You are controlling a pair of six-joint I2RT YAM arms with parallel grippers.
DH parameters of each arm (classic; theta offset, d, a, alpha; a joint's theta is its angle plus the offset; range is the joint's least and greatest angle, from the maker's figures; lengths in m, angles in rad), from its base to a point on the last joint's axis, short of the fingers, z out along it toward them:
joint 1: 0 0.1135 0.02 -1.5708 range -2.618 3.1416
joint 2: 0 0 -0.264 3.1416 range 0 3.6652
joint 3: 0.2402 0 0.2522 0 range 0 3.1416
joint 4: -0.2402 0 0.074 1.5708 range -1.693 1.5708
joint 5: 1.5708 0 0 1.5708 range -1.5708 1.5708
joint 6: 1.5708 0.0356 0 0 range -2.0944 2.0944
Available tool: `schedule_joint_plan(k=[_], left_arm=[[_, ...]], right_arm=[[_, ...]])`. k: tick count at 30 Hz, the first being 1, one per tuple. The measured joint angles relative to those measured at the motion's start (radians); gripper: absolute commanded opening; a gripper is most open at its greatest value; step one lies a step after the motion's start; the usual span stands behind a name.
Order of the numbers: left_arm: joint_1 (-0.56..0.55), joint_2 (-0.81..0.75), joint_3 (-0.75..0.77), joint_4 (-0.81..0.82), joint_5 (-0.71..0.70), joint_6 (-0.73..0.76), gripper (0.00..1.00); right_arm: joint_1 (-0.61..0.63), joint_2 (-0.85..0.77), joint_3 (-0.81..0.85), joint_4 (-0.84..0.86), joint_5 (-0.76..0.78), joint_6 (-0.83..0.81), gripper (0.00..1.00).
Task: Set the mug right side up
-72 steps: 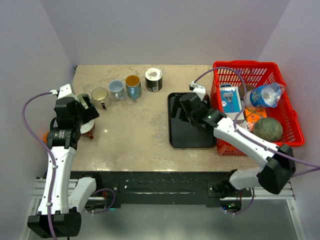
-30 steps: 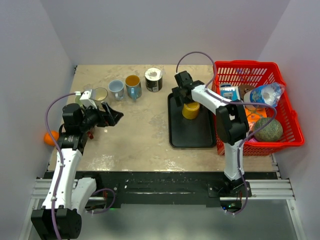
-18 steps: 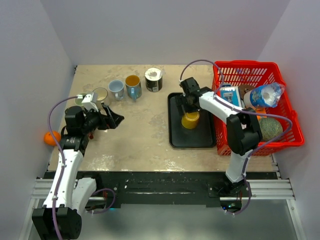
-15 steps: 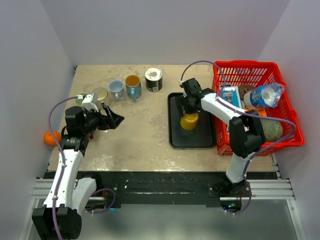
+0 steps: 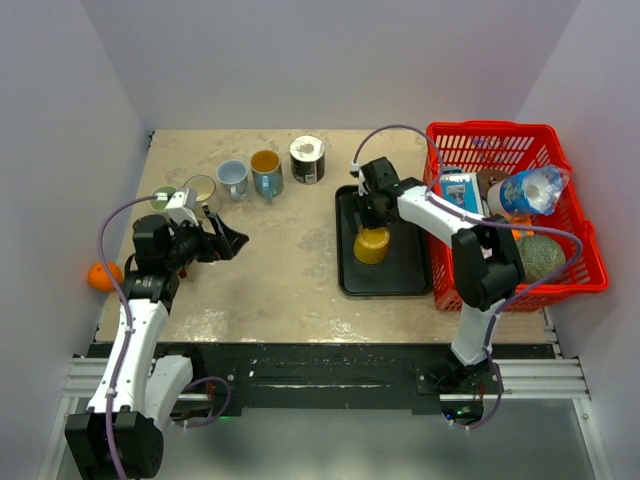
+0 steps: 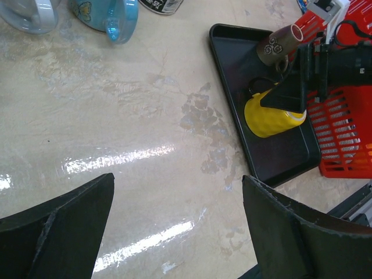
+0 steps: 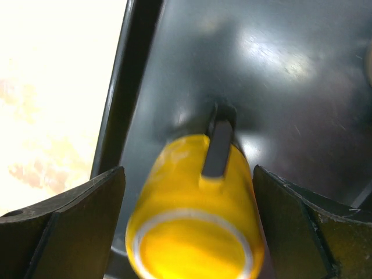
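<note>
Reading the top view, you have the yellow mug (image 5: 371,245) on the black tray (image 5: 395,275), tipped, not upright, with the right gripper (image 5: 369,222) at it and the left gripper (image 5: 228,240) over beige tabletop (image 5: 290,270), pale walls (image 5: 300,60) on three sides. Left wrist view: left jaws spread wide, holding nothing; glare streaks the tabletop. Right wrist view: right jaws spread either side of the mug, black handle (image 7: 218,145) up, no pinch evident, so count the righting as not yet done.
</note>
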Motion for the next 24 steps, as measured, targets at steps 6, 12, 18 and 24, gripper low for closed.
schedule_joint_plan(k=[6, 12, 18, 24], left_arm=[[0.0, 0.011, -0.003, 0.004, -0.007, 0.0, 0.95], [0.0, 0.015, -0.012, 0.008, -0.011, 0.0, 0.95], [0.0, 0.019, -0.035, 0.011, -0.012, 0.0, 0.95], [0.0, 0.023, -0.037, 0.017, -0.013, 0.0, 0.95]], right_arm=[[0.0, 0.094, 0.05, 0.019, -0.053, -0.004, 0.92], [0.001, 0.12, 0.086, 0.025, -0.114, -0.026, 0.89], [0.006, 0.115, 0.089, 0.032, -0.156, -0.053, 0.84], [0.009, 0.084, 0.079, 0.032, -0.201, -0.074, 0.8]])
